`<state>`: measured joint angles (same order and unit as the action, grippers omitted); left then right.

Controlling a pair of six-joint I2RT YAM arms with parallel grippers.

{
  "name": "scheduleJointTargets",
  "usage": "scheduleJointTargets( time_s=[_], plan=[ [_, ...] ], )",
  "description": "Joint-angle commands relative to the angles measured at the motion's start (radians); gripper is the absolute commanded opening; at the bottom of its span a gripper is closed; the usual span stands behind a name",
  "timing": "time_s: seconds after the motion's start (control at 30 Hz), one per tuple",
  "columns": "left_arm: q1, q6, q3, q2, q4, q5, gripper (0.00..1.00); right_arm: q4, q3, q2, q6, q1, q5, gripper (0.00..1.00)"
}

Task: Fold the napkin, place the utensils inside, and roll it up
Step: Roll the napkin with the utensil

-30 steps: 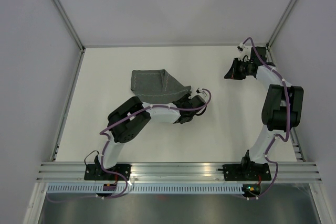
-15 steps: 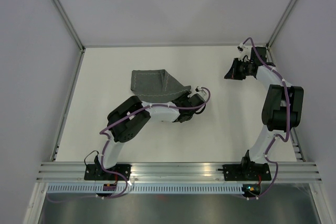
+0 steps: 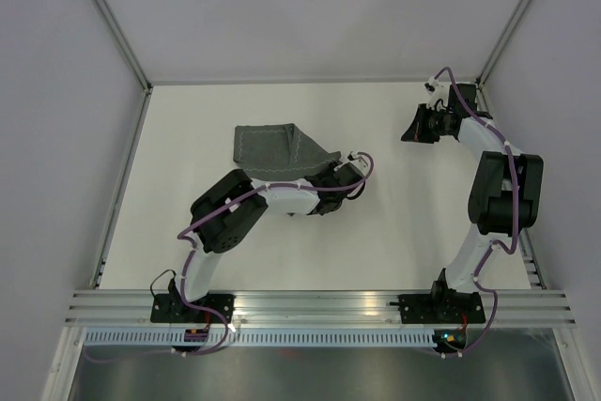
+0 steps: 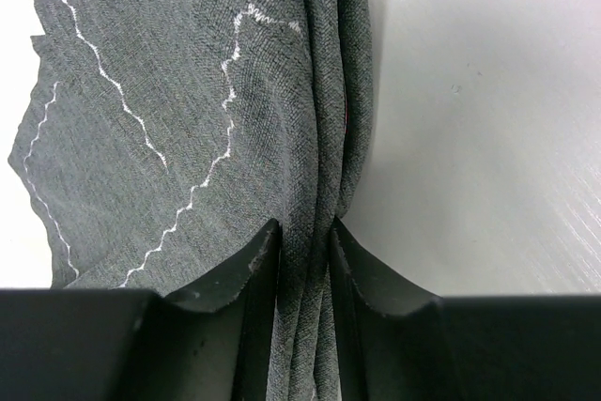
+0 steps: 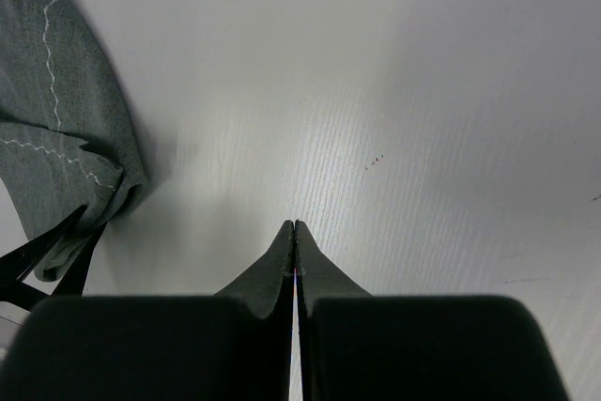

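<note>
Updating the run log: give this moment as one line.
left gripper shut on napkin | right gripper shut, empty, far right | napkin crumpled

The left arm (image 3: 230, 218) is seen folded at the elbow, with its forearm laid out toward 3 o'clock near the middle of the top view. The left gripper (image 4: 302, 232) is clamped on a bunched fold of the napkin (image 4: 169, 119), which is pinched between both fingers. The right arm (image 3: 502, 190) is extended toward 12 o'clock, with the wrist turned toward 9 o'clock. The right gripper (image 5: 295, 227) is held with its fingertips pressed together.
</note>
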<state>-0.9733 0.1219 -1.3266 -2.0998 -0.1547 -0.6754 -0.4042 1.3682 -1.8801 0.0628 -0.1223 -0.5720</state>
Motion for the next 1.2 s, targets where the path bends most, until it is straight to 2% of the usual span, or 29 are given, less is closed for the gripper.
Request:
scheduleJointTargets(
  time_s=[0.0,0.13,0.37,0.5,0.63,0.7,0.93,1.17],
  plan=[
    [0.010,-0.010,0.010,-0.045,-0.071,0.125,0.33,0.008,0.008,0.038,-0.011,-0.007,-0.022,0.00],
    [0.018,-0.013,0.010,-0.048,-0.082,0.158,0.25,0.004,0.008,0.041,-0.014,-0.007,-0.023,0.00],
    [0.033,-0.016,0.007,-0.046,-0.097,0.227,0.20,-0.001,0.008,0.039,-0.021,-0.007,-0.026,0.00],
    [0.041,-0.022,0.006,-0.039,-0.115,0.298,0.13,-0.004,0.005,0.047,-0.032,-0.007,-0.026,0.00],
    [0.061,-0.041,0.006,-0.023,-0.135,0.419,0.02,-0.012,0.002,0.058,-0.052,-0.007,-0.028,0.01],
    [0.077,-0.051,0.006,-0.013,-0.147,0.476,0.02,-0.021,0.003,0.067,-0.055,-0.007,-0.029,0.00],
    [0.151,-0.088,-0.011,0.006,-0.212,0.831,0.02,-0.056,0.003,0.098,-0.139,-0.007,-0.055,0.00],
    [0.202,-0.111,0.010,0.043,-0.247,1.068,0.02,-0.100,-0.038,0.183,-0.263,-0.007,-0.106,0.01]
  ],
)
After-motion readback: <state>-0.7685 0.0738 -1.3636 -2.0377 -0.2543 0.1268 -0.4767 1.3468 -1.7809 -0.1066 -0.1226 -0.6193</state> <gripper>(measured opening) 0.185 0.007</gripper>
